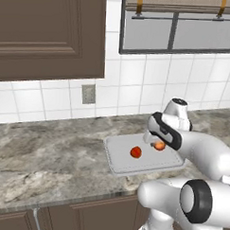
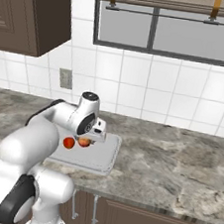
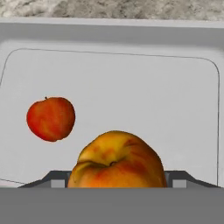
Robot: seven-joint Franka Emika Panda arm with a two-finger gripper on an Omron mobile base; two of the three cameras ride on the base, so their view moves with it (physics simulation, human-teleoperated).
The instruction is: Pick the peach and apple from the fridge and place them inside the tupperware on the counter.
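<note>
Hand view puts the peach (image 3: 116, 159) low at centre, seemingly clamped in your gripper (image 3: 116, 181) above the tupperware (image 3: 131, 37), with the apple (image 3: 50, 118) resting left; release too high and the peach may roll into it.

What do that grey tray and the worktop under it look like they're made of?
The tupperware looks like matte light grey plastic: one even colour, rounded corners, a low moulded rim and no shine. The counter looks like polished stone, perhaps marble or granite: mottled grey-brown veining runs across it. Both are rendered, so this is a reading of the look only.
</note>
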